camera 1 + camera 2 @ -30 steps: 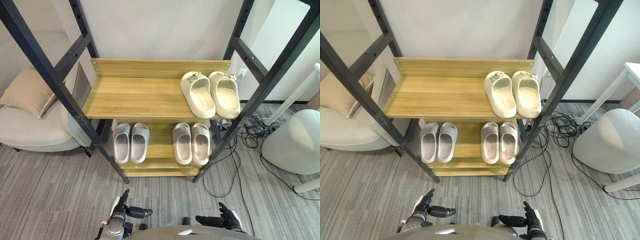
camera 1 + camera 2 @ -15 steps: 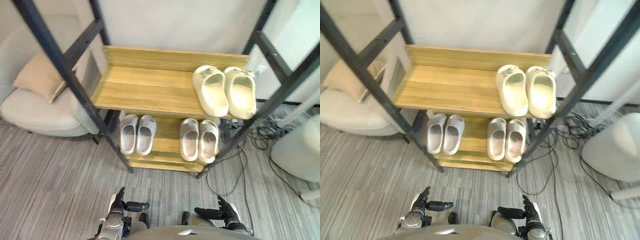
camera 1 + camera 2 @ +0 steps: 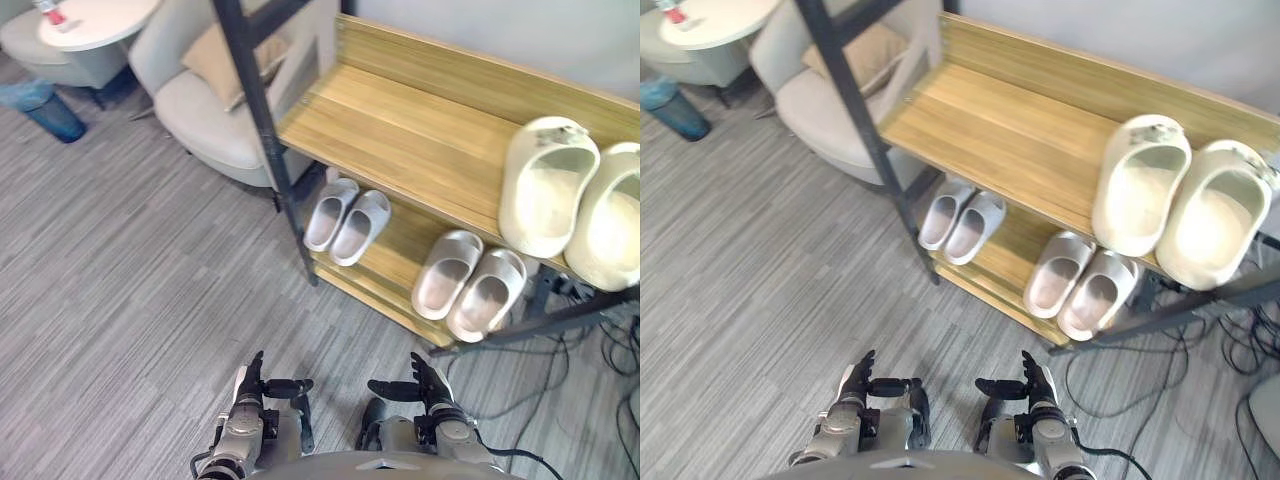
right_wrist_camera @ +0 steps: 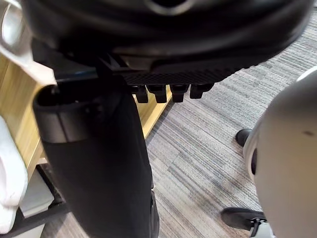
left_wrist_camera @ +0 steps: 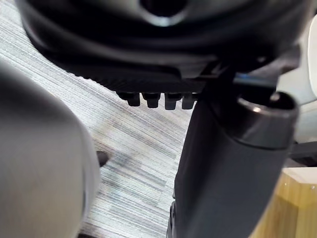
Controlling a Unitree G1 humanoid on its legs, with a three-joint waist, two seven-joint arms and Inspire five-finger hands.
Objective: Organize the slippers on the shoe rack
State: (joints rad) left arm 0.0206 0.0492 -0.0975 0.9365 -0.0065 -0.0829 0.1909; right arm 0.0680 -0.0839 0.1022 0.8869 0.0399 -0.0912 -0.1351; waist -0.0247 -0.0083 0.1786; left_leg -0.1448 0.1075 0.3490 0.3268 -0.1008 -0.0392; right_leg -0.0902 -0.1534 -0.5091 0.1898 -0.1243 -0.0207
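A wooden shoe rack (image 3: 400,130) with a black frame stands ahead and to the right. Its upper shelf carries a cream pair of slippers (image 3: 548,185) at the right end. The lower shelf holds a grey pair (image 3: 347,213) on the left and a beige-grey pair (image 3: 468,286) on the right. My left hand (image 3: 250,382) and right hand (image 3: 424,384) hang low over the floor, well short of the rack, thumbs pointing toward each other. Both hands are open with straight fingers and hold nothing.
A beige armchair (image 3: 215,105) with a tan cushion (image 3: 232,62) stands left of the rack. A round white table (image 3: 85,18) and a blue bin (image 3: 45,105) are at the far left. Cables (image 3: 600,370) lie on the carpet at the right.
The camera has turned left and tilted, so the rack now sits at the upper right and the table and bin have come into view. Slippers keep their places, but both hands have moved sideways and turned.
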